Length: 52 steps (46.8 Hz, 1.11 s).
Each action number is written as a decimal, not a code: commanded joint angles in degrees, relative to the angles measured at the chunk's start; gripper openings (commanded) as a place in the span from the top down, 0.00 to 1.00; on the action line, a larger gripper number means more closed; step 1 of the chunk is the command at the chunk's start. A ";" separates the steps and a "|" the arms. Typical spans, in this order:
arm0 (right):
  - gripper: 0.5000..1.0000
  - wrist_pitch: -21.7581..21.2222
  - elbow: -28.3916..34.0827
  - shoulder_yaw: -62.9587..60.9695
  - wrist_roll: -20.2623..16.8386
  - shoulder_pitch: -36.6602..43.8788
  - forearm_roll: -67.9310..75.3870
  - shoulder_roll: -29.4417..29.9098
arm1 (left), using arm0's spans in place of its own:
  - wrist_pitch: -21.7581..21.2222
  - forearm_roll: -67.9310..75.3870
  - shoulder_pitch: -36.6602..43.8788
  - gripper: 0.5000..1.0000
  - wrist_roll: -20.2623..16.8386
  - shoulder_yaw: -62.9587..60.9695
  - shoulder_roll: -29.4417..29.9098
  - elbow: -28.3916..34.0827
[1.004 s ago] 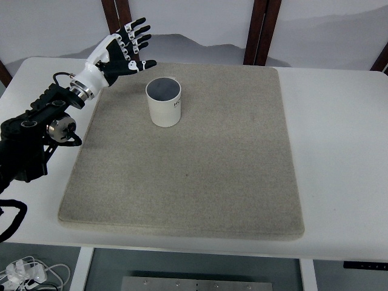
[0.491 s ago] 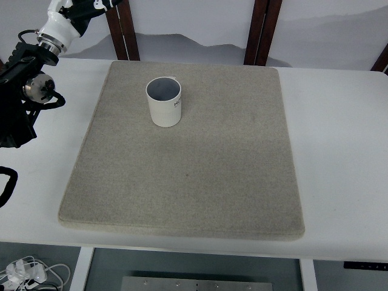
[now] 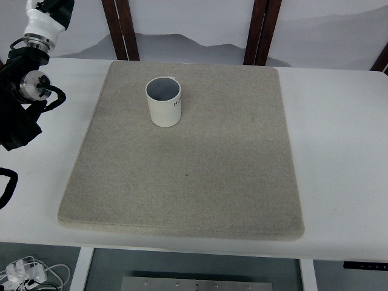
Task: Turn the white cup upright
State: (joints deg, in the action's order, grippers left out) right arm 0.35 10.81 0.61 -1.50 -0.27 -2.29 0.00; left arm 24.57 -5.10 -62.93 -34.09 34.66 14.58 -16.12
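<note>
Standing upright with its open mouth facing up, the white cup (image 3: 163, 102) sits on the grey mat (image 3: 188, 176), toward the mat's far left part and touching nothing else. Small dark print shows on the cup's side. The mat lies flat on the white table (image 3: 339, 151). Off the mat's far left corner, the left arm (image 3: 27, 79) rises along the picture's edge, its black links and white wrist running out of the top of the view; its hand is out of sight, so the fingers cannot be told. No right arm shows.
</note>
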 commanded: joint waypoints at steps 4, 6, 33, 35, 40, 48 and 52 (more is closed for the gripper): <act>0.10 0.00 0.00 0.01 0.01 0.00 0.00 0.00 | 0.04 -4.92 1.49 0.01 4.46 0.14 -0.78 -0.40; 0.10 0.00 0.00 0.01 0.01 0.00 0.00 0.00 | 0.04 -5.88 1.75 0.00 5.87 0.14 -1.04 -0.40; 0.10 0.00 0.00 0.01 0.01 -0.09 0.18 0.00 | -0.66 -26.19 4.74 0.00 27.75 2.43 -2.89 0.04; 0.10 0.00 0.00 0.01 0.01 -0.09 0.26 0.00 | -0.75 -26.19 4.83 0.00 28.55 3.57 -2.89 0.13; 0.10 0.00 0.00 0.01 0.01 -0.09 0.35 0.00 | -1.71 -26.19 5.62 0.00 29.26 7.78 -2.89 0.13; 0.10 0.00 0.00 0.01 -0.25 -0.17 0.44 0.00 | -2.42 -26.19 5.88 0.00 29.34 8.85 -2.89 0.13; 0.10 0.00 0.00 -0.17 -0.34 -0.09 0.44 0.00 | -2.68 -26.10 5.88 0.00 29.26 8.93 -2.98 0.13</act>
State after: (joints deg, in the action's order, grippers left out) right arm 0.35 10.81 0.59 -1.73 -0.38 -1.83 0.00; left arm 22.11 -31.30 -57.05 -4.74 43.55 11.65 -15.99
